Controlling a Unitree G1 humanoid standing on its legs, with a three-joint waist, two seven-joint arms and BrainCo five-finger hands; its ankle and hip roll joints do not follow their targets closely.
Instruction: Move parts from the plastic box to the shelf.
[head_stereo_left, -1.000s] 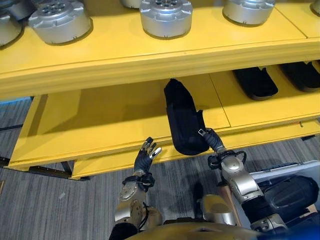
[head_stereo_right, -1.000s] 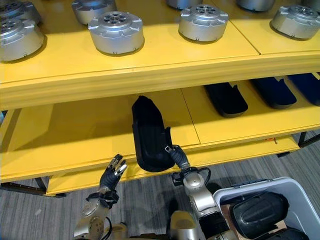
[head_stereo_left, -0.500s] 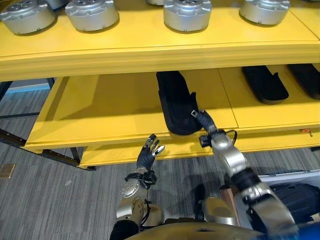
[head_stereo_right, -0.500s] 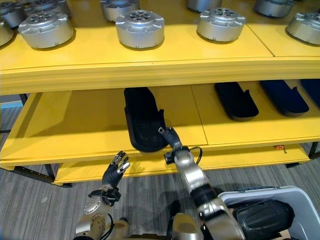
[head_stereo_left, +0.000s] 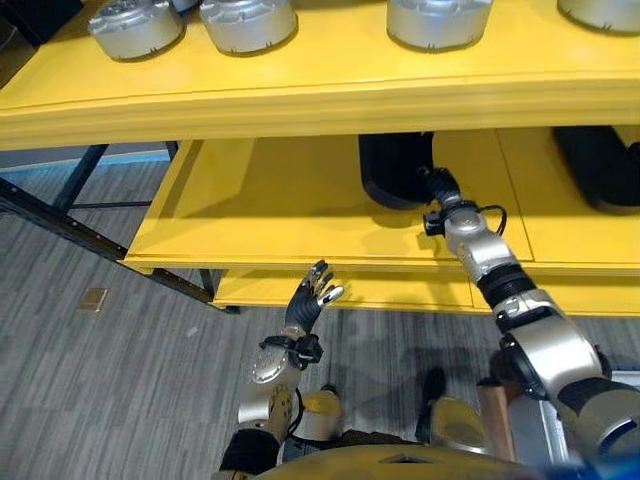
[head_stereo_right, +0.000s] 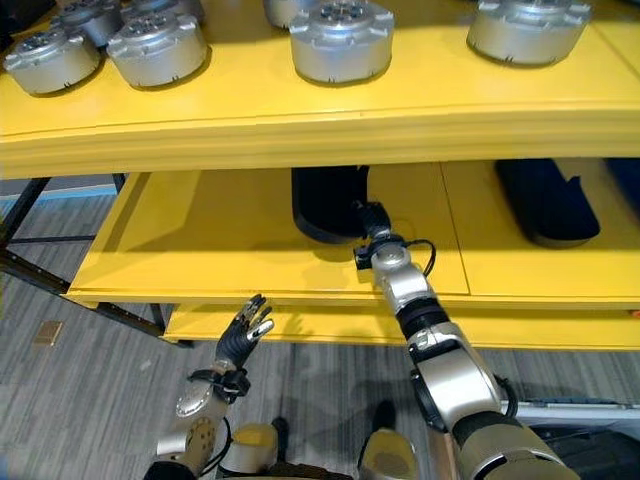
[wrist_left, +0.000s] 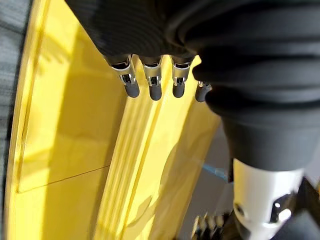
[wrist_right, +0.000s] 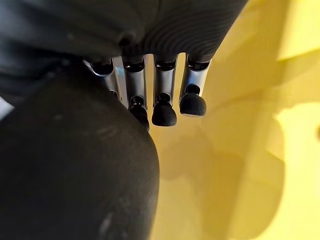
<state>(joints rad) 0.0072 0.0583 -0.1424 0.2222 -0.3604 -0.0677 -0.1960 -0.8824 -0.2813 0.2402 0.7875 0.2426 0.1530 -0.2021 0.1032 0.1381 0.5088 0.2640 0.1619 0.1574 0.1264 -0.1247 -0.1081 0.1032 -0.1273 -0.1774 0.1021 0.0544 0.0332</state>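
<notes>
A long black part (head_stereo_right: 328, 200) lies on the lower yellow shelf (head_stereo_right: 200, 250), its far end hidden under the upper shelf board. My right hand (head_stereo_right: 372, 218) reaches onto that shelf, and its straight fingers (wrist_right: 165, 107) rest against the near end of the black part (wrist_right: 75, 165); the hand is closed. My left hand (head_stereo_left: 312, 295) is held up in front of the shelf's front edge with its fingers (wrist_left: 150, 80) spread and straight, holding nothing.
Several round silver parts (head_stereo_right: 340, 40) stand on the upper yellow shelf (head_stereo_left: 300, 95). Another black part (head_stereo_right: 550, 200) lies to the right on the lower shelf. A dark frame leg (head_stereo_left: 60, 215) runs at the left over grey floor.
The camera has shifted. My right arm has stretched forward and the black part has slid deeper onto the lower shelf, under the upper board. The left hand stays raised and open.
</notes>
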